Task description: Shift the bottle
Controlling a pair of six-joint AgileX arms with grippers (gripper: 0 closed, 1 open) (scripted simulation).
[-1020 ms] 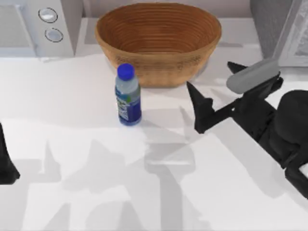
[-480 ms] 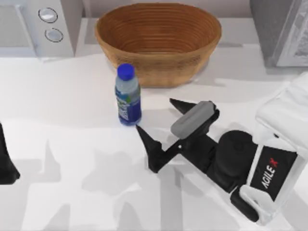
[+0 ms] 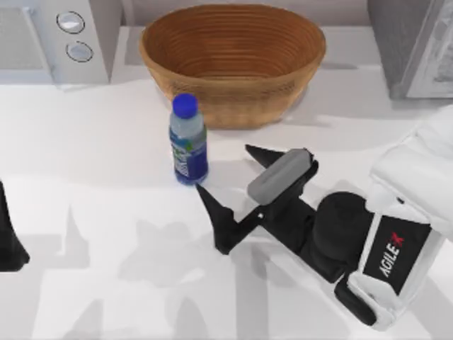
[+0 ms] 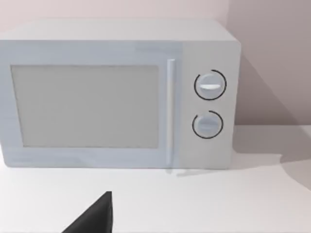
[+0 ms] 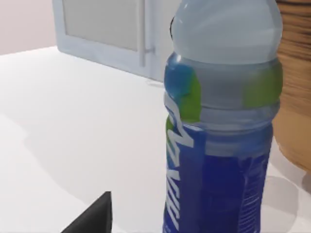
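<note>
The bottle [image 3: 188, 142] stands upright on the white desk [image 3: 106, 212], just in front of the basket [image 3: 233, 60], its blue cap near the basket's front wall; bare desk lies open to its left and front. The right gripper [image 3: 226, 173] sits just beside it on the right, jaws spread wide, one tip near the bottle's base, not touching; the microwave [image 3: 53, 39] stands at the back left corner; the left arm [image 3: 8, 244] is parked at the left edge.
</note>
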